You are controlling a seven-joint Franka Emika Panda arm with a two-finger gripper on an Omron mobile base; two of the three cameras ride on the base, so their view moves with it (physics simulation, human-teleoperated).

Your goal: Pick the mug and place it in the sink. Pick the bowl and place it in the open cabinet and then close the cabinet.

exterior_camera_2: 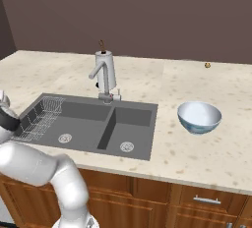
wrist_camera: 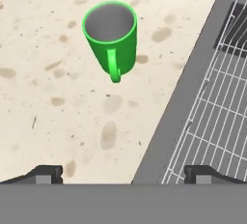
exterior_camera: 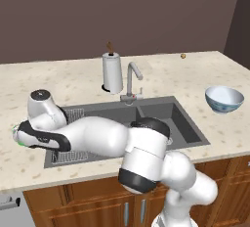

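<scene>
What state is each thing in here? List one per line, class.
mug: upright on the counter, empty, not held
bowl: upright on the counter, empty
sink: both basins bare, wire rack at one end
faucet: no water running
end effector: open, above the counter, short of the mug

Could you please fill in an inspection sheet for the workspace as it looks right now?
Surface: speckled beige counter.
Job's things: green mug upright on the counter beside the sink, handle toward the camera; bowl upright, right of the sink.
Clutter: paper towel roll behind the faucet; wire rack in the left basin; a small brown object near the wall.
End effector: open, above the counter short of the mug.
Cables: nothing seen.
Surroundings: dark wall, wooden drawers below.
</scene>
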